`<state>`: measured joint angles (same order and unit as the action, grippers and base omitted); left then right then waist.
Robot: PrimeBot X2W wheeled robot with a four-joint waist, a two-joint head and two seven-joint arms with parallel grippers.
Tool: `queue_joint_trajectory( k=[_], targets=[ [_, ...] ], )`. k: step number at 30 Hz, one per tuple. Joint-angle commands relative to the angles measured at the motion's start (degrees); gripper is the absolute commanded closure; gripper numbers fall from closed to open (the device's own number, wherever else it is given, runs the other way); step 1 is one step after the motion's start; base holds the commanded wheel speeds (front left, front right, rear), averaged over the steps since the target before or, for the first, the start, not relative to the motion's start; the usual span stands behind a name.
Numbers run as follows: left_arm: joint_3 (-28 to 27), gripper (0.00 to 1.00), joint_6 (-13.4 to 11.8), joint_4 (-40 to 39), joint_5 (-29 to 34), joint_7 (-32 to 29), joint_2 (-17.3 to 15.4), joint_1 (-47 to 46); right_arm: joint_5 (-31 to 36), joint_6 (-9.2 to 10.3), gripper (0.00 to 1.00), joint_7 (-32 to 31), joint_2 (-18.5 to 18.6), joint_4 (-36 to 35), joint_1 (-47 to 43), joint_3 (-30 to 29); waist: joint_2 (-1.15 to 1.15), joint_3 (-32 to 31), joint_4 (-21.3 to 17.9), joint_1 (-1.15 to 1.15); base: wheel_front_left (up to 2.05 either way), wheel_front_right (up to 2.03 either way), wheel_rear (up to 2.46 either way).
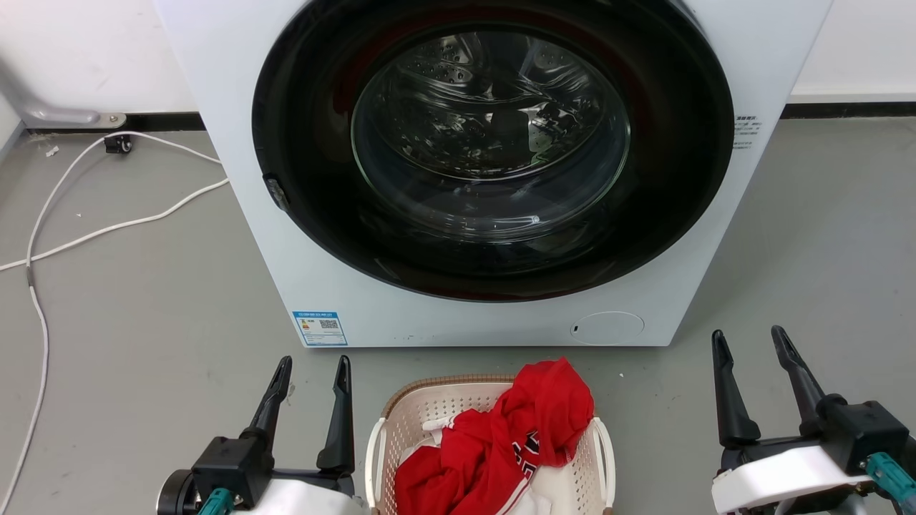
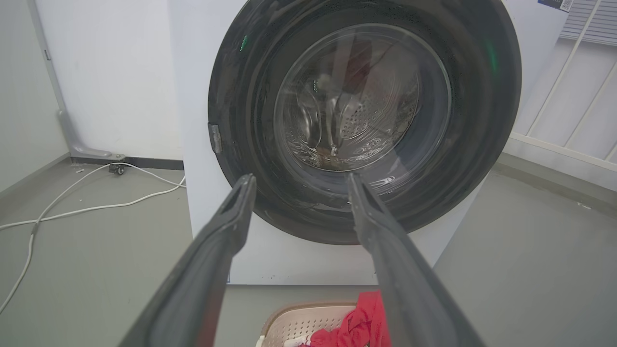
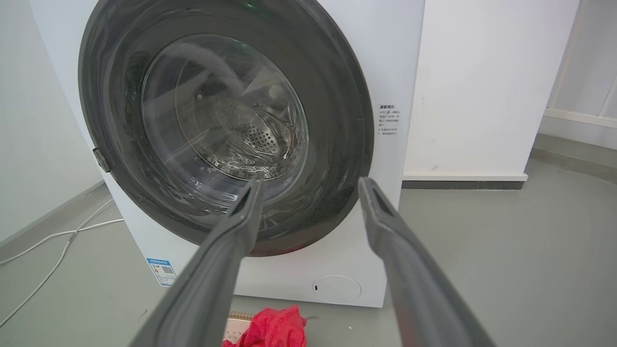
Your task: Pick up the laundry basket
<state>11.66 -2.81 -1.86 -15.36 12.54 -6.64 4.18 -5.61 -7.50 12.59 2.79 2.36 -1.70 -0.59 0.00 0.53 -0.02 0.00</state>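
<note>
1. Left pincer [image 1: 315, 363]: gapes wide, grips nothing, hangs just left of the laundry basket [image 1: 418, 418].
2. Right pincer [image 1: 748, 335]: likewise spread wide and empty, well right of the basket.
3. Laundry basket: sits on the grey floor [image 1: 143, 322] between both pincers, before the closed washing machine [image 1: 286, 272], holds a red garment [image 1: 529, 429].
4. White cable [image 1: 114, 227]: trails over the floor at left.

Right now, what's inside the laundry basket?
A red garment is heaped in the laundry basket, lying over some white fabric. The basket's floor, and anything lying beneath the clothes, is covered.
</note>
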Motion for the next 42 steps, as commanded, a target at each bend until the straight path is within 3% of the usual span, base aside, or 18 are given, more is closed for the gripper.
queue_joint_trajectory(
  k=[1,19,24,42],
  targets=[
    [-0.33,0.00,0.47,-0.22,1.16,0.44,0.04,0.28,1.20,0.02,0.00,0.38,0.16,-0.53,-0.30,0.05,0.00,0.02,-0.01,0.00,0.00,0.00,0.00],
    [-4.32,0.00,6.62,2.15,8.54,2.41,3.40,2.11,2.29,0.02,0.00,2.33,0.14,1.73,-0.62,-0.07,0.00,-0.32,-0.04,0.00,0.00,0.00,0.00],
    [-4.55,0.00,6.86,1.90,10.92,2.80,3.63,2.29,4.05,0.02,0.00,2.65,0.14,1.30,-0.75,0.14,0.00,-0.35,-0.02,0.00,0.00,0.00,0.00],
    [-4.71,0.00,6.59,2.65,9.57,2.69,3.77,2.38,3.54,0.02,0.00,2.62,0.14,2.70,-0.65,0.34,0.00,0.67,-0.30,0.00,0.00,0.00,0.00]
  ],
)
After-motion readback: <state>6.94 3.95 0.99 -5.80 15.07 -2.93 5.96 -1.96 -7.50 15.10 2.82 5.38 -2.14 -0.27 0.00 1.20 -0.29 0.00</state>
